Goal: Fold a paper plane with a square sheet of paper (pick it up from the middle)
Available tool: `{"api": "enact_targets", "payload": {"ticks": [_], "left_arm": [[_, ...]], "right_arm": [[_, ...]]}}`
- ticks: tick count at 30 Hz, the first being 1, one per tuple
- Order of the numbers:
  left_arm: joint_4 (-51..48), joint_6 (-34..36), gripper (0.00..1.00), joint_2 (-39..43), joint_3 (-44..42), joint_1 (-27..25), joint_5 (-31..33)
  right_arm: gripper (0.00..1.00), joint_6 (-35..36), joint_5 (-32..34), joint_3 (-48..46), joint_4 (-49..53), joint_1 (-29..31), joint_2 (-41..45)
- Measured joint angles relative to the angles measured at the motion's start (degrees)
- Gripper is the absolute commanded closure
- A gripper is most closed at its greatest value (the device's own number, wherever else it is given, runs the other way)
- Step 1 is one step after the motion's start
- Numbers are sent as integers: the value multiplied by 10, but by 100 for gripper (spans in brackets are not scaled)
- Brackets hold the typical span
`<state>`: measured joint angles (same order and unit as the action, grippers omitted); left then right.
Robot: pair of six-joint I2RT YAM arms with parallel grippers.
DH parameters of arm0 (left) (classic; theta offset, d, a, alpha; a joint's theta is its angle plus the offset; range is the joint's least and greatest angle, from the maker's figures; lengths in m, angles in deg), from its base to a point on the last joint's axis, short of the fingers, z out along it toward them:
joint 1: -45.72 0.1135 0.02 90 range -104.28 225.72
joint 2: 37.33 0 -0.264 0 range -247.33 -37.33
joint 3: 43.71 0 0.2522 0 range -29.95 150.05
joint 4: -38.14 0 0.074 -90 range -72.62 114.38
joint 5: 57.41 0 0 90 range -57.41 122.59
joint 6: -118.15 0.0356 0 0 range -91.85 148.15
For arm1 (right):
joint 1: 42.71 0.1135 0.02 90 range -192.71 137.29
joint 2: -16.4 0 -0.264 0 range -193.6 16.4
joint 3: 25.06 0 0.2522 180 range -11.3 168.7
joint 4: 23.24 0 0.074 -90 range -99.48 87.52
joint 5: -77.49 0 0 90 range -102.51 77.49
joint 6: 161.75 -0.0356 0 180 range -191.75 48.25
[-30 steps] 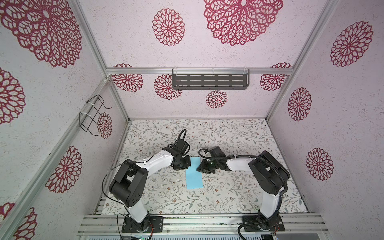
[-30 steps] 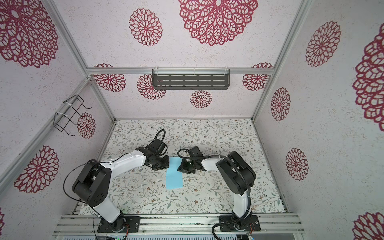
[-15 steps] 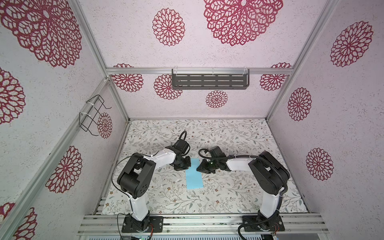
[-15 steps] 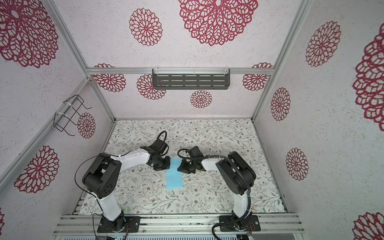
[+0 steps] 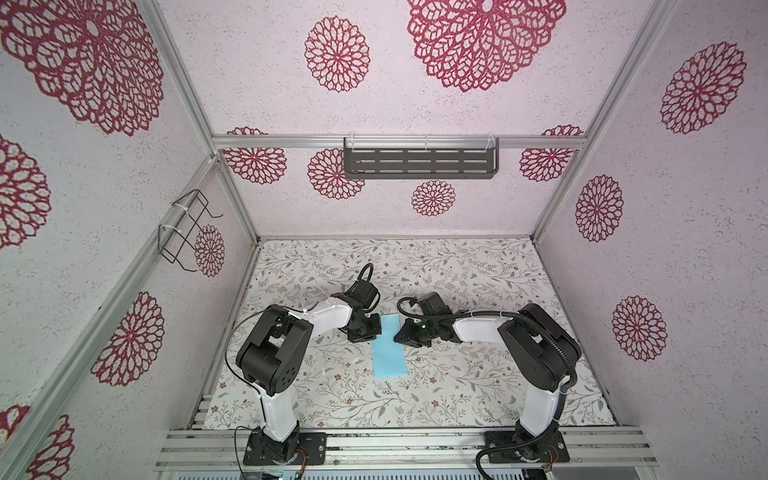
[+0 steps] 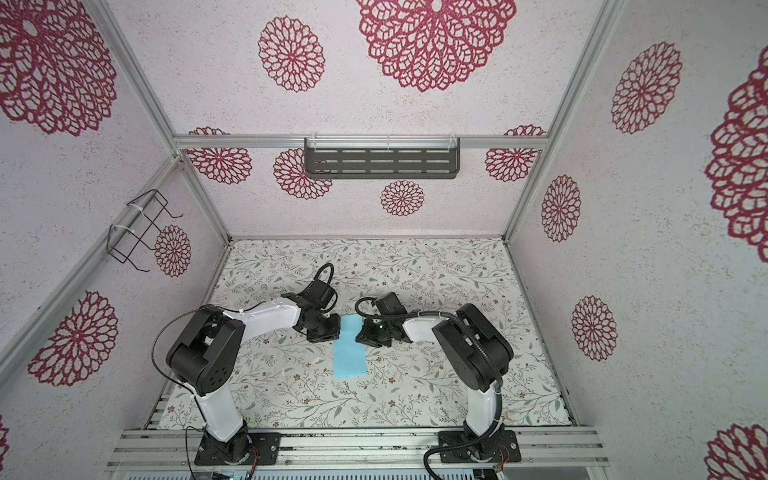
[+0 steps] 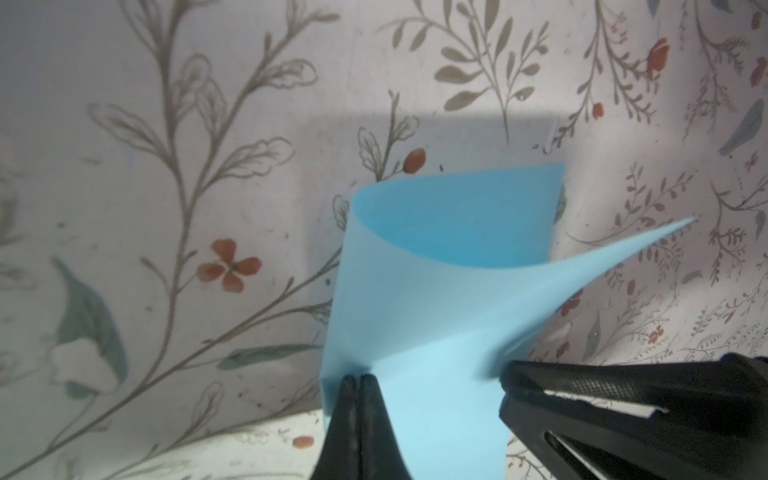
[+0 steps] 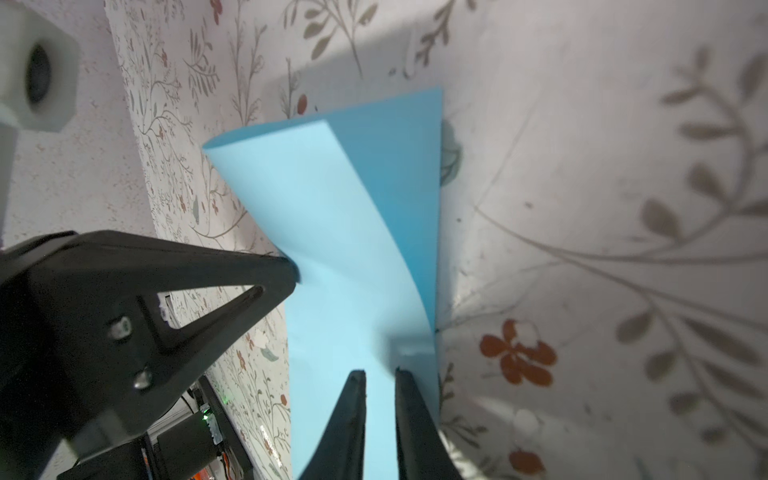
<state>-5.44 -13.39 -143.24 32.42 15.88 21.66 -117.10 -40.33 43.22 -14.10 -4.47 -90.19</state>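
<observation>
The square sheet of paper (image 5: 390,357) (image 6: 350,359) is light blue and lies mid-table, doubled over into a narrow strip. In the left wrist view the paper (image 7: 436,299) curls up off the mat, and my left gripper (image 7: 358,379) is shut on its edge. My left gripper (image 5: 371,332) (image 6: 332,330) sits at the strip's far left side, my right gripper (image 5: 402,334) (image 6: 360,334) at its far right side. In the right wrist view my right gripper (image 8: 380,372) stands over the paper (image 8: 345,232) with a narrow gap between its fingers. No paper plane is in view.
A floral mat (image 5: 457,270) covers the table. A grey slotted shelf (image 5: 419,164) hangs on the back wall and a wire rack (image 5: 187,230) on the left wall. Aluminium rails (image 5: 395,444) with both arm bases run along the front edge.
The left arm's elbow has swung in toward the middle while its gripper stays at the paper. The right arm and the paper have hardly moved.
</observation>
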Motion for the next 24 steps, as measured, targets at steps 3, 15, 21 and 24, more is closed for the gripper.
{"api": "enact_targets", "payload": {"ticks": [3,15,21,24], "left_arm": [[1,0,97,0,-1,0,-1],[1,0,97,0,-1,0,-3],[1,0,97,0,-1,0,-4],[1,0,97,0,-1,0,-4]], "right_arm": [[80,8,12,0,19,-5,12],[80,26,18,86,19,-10,-8],[80,33,18,103,24,-10,-54],[80,39,25,110,33,-10,-67]]}}
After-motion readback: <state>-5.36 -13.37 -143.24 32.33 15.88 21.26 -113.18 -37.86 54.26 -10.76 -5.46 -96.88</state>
